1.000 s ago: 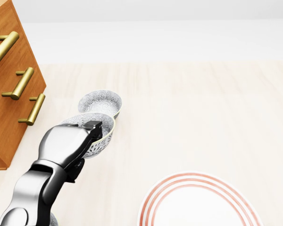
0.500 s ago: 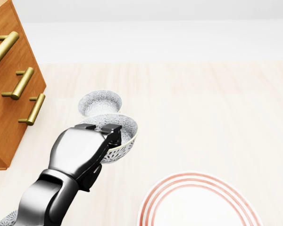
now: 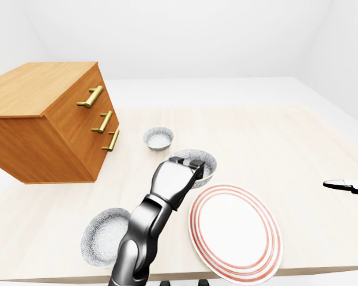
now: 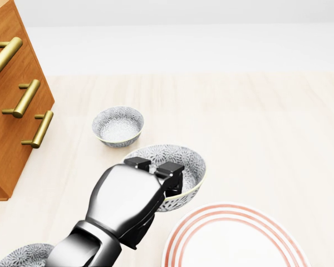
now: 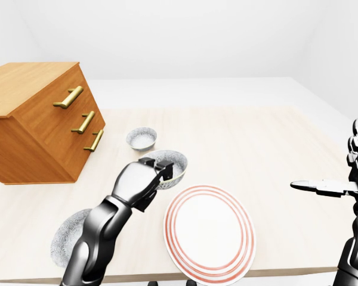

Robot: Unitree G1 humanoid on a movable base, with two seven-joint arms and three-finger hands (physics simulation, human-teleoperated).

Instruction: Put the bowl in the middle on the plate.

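My left hand (image 4: 156, 167) is shut on the near rim of a grey patterned bowl (image 4: 183, 164), with its fingers hooked over the edge. The bowl hangs tilted a little, just up and left of the plate. A white plate (image 4: 234, 245) with red rings lies at the bottom right of the head view, with nothing on it. A second patterned bowl (image 4: 118, 125) rests further up the table. A third bowl (image 3: 104, 244) sits at the lower left beside my forearm. My right hand (image 5: 322, 187) hovers open at the right edge.
A wooden dresser (image 3: 48, 119) with brass handles stands on the left of the light wooden table (image 3: 274, 137). The table's near edge runs just below the plate in the left-eye view.
My left hand has carried the bowl right and down in the head view, away from the upper bowl and close to the plate. The third bowl now shows at the bottom left.
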